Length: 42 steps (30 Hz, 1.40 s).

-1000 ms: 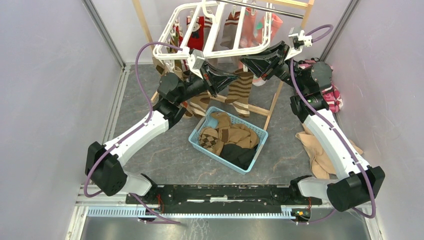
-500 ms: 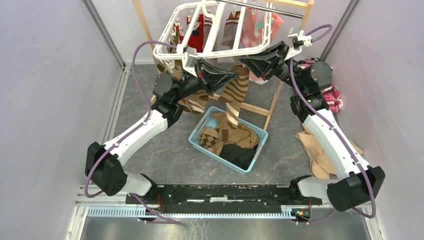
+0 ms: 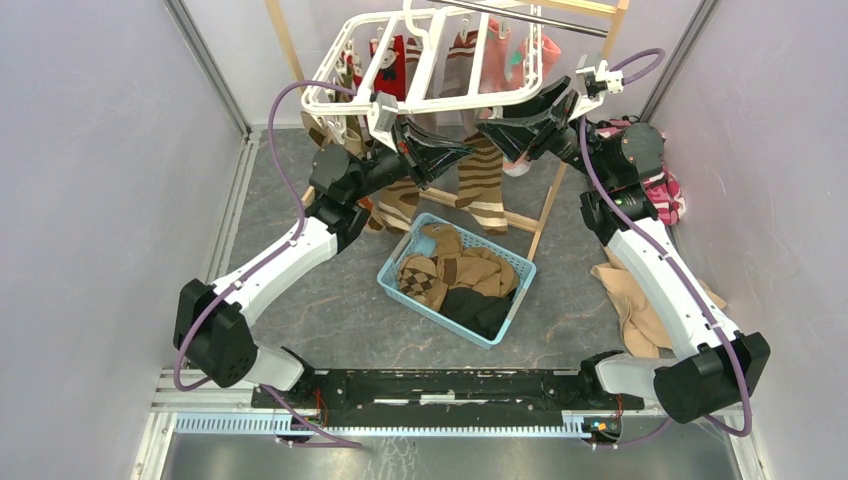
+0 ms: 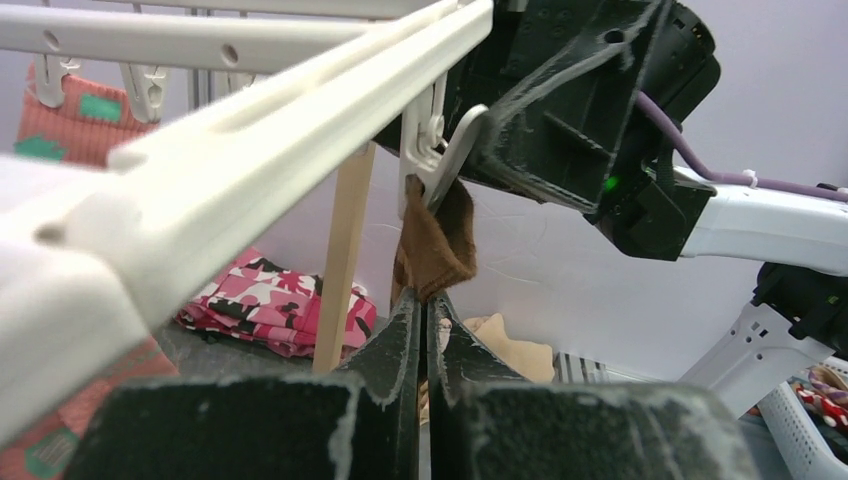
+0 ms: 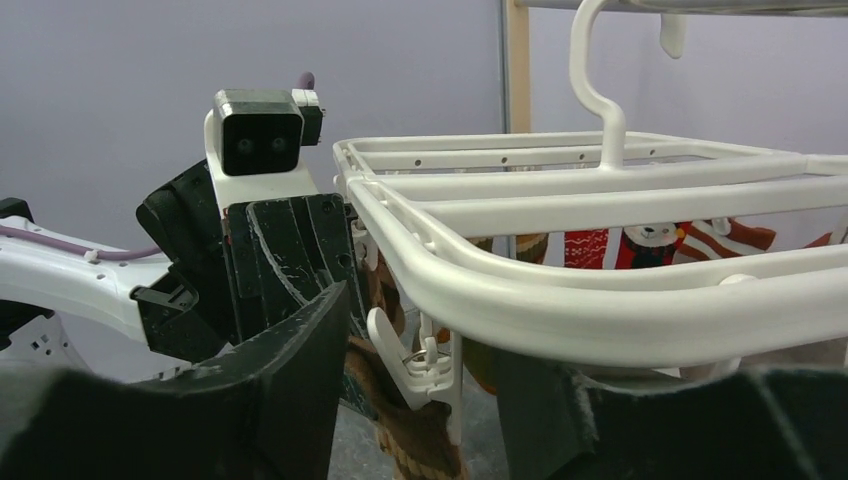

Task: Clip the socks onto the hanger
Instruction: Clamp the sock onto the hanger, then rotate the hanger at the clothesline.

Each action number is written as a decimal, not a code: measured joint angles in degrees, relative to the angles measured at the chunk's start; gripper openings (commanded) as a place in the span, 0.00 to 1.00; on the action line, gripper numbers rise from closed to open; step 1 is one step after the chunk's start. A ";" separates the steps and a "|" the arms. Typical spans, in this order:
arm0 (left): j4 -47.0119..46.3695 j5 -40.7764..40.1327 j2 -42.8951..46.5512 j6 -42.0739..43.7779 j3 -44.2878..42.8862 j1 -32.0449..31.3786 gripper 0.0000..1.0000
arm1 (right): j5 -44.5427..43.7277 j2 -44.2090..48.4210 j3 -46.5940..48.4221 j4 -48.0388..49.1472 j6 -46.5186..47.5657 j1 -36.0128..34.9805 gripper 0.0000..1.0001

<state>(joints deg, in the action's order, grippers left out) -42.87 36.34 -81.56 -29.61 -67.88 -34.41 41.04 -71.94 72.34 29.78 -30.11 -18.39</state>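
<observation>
- White plastic forms the hanger, a flat rack with crossbars. It hangs by its hook from a rod on the wooden frame at the far end of the enclosure, and both arms are raised to its near rim.
- On that near rim a small clip bites the brown cuff of a striped sock. The sock hangs down below the rim in brown and tan bands, and from overhead its lower end shows just beyond the basket's far edge.
- Left gripper — fingers pressed flat together, no gap between them — sits just under the clip, its tips pinching the same brown cuff from below.
- Right gripper stands open, one finger on either side of the clip and under the rim. It holds nothing, and I cannot tell whether a finger touches the clip's lever.
- Both grippers meet nearly tip to tip under the rim, the left reaching in from the left and the right from the right.
- Along the far side, a red sock and a pink sock hang from other clips, seen through the crossbars.
- Light blue basket sits on the grey floor between the arms, nearer than the hanger. Loose socks — argyle brown, tan, one black — lie piled in it.
- Pink camouflage cloth lies by the right wall, partly behind the right arm.
- Beige cloth lies on the floor beside the right arm.
</observation>
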 measured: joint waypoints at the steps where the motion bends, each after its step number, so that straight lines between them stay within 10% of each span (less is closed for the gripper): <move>1: 0.04 0.00 -0.22 0.00 0.00 0.07 0.02 | 0.02 0.00 0.00 0.02 -0.02 0.00 0.66; 14: 1.18 -0.02 -1.25 0.02 0.00 1.01 0.02 | -1.42 6.62 -2.23 -3.21 4.63 0.22 0.95; 42: 9.81 -0.52 8.57 2.16 0.98 12.50 0.02 | -14.86 24.59 -13.75 -14.32 15.80 2.69 0.98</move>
<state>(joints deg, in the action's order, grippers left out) -33.06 35.81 -72.99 -27.44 -66.89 -21.91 26.17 -47.35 58.59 15.46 -14.31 -15.70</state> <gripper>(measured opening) 0.042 0.979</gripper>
